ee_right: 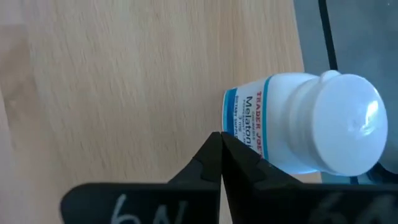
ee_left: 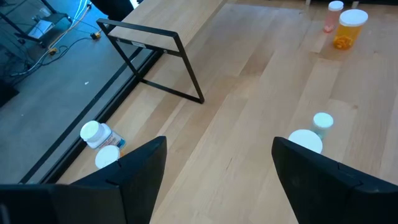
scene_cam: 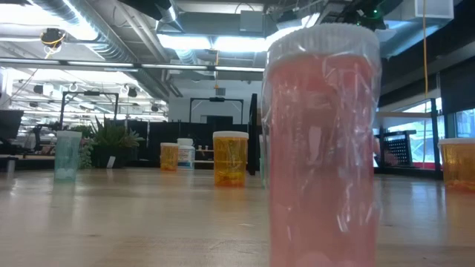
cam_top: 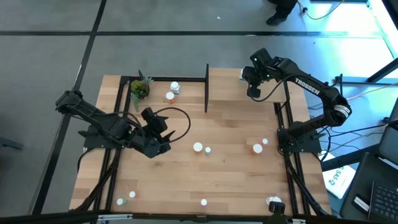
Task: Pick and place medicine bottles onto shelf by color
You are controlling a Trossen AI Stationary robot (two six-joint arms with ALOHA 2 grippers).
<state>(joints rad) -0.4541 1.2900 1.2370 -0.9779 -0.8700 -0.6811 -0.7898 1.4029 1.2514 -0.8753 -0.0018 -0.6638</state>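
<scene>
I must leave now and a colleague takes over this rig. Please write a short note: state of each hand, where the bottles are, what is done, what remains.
Right hand: shut and empty, over the shelf at the table's far side, beside a white bottle standing near the shelf's edge.
Left hand: open, empty, waiting over the table's left-centre.
Done: only that white bottle shows on the shelf.
Left: an orange bottle and a pink one at right, two bottles mid-table, two near the plant, and more along the near edge.
</scene>
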